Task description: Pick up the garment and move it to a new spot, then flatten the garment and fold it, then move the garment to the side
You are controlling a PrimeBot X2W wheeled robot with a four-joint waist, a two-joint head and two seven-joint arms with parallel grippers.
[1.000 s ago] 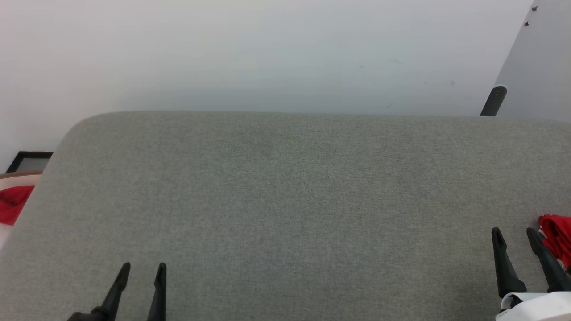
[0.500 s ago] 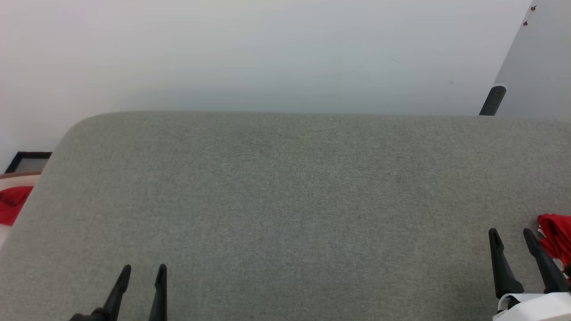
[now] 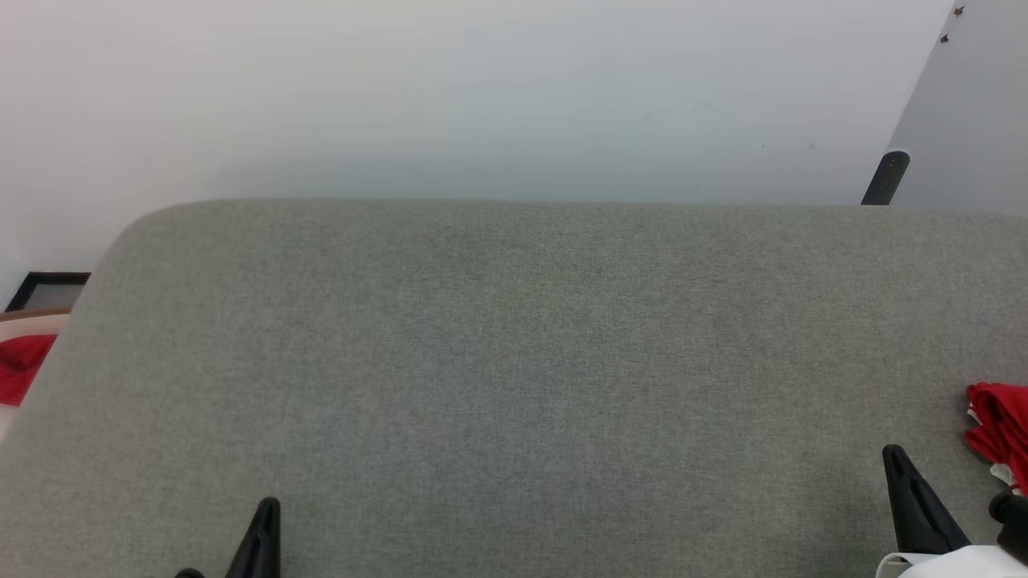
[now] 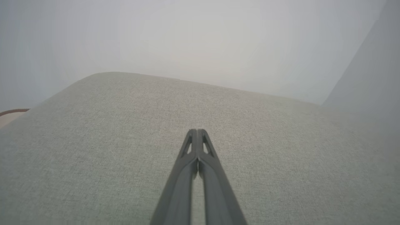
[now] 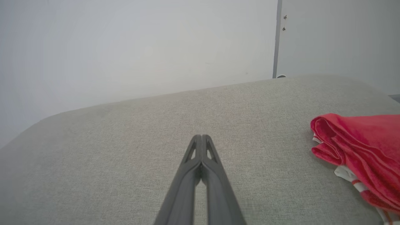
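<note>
The garment (image 3: 1000,425) is a folded red bundle with white and striped trim at the right edge of the grey surface (image 3: 514,361). In the right wrist view the garment (image 5: 359,147) lies to the right of my right gripper (image 5: 201,136), clear of it. That gripper is shut on nothing, its fingertips touching. In the head view my right gripper (image 3: 895,461) is low at the right, just left of the garment. My left gripper (image 3: 269,514) is at the bottom left. The left wrist view shows my left gripper (image 4: 197,131) shut and empty over bare grey fabric.
A small plain red cloth scrap (image 3: 20,365) lies off the grey surface at the far left, beside a dark frame (image 3: 48,285). A pale wall runs behind the surface, with a dark post (image 3: 886,178) at the back right.
Both grippers have sunk toward the bottom edge of the head view. Each showed two spread fingers before and now shows as one closed pair. The garment has not moved.
</note>
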